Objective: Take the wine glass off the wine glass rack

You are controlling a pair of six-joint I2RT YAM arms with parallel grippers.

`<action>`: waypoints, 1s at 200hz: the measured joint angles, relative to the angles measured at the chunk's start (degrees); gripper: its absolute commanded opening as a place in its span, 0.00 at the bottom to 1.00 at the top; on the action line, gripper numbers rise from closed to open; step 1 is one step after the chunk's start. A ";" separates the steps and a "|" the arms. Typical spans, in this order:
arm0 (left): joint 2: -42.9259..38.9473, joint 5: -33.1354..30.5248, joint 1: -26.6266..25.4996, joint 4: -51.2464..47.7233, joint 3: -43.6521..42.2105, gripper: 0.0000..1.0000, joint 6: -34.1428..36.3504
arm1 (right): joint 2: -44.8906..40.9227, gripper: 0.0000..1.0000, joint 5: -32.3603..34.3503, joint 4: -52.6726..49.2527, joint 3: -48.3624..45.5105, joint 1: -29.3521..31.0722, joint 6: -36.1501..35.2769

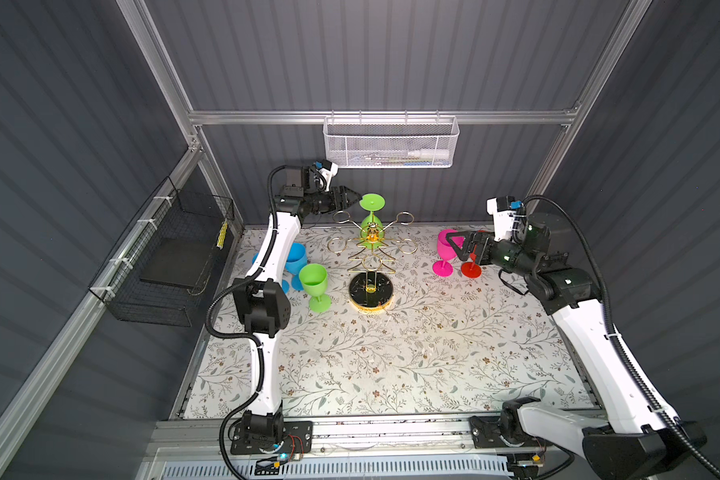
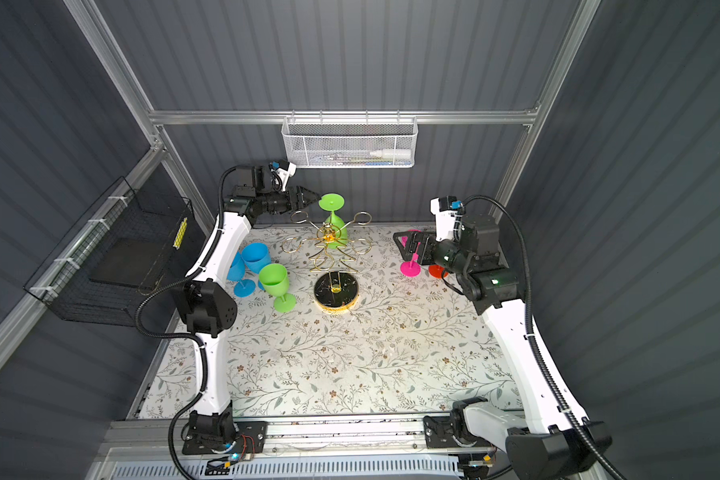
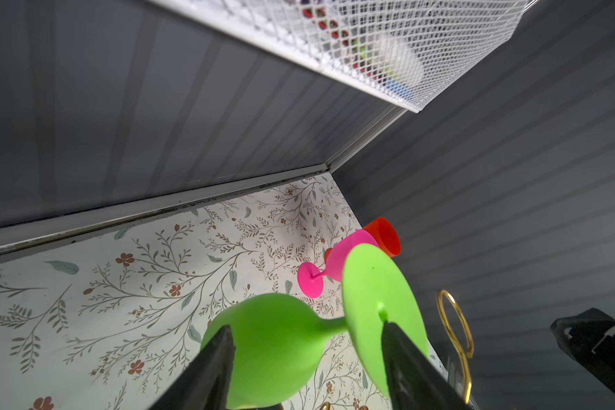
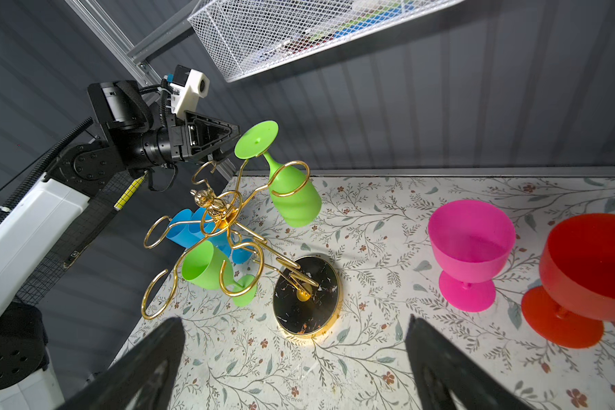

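Green wine glass (image 4: 295,209) hung foot-up on rack (image 1: 360,289), stem tilted, left tool (image 1: 355,200) parted, maybe touching foot, right tool (image 1: 453,246) spread.

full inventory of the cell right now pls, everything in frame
wine glass rack: 1, gold wire on a black marbled base, back middle of the table
hanging wine glass: 1, green, upside down in a far ring of the rack
standing green glass: 1, green, on the table left of the rack
blue glasses: 2, blue, far left, partly behind the left arm
pink glass: 1, pink, upright, right of the rack
red glass: 1, red, upright beside the pink one
white mesh basket: 1, white, on the back rail, small items inside
black wire basket: 1, black, on the left wall
table: 1, floral print
left gripper: 1, black, open, beside the hanging glass's foot
right gripper: 1, black, open, empty
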 measured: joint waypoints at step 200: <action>1.75 1.44 -2.08 -5.46 5.92 0.58 0.85 | -1.20 0.99 0.02 -0.98 -1.51 0.02 0.00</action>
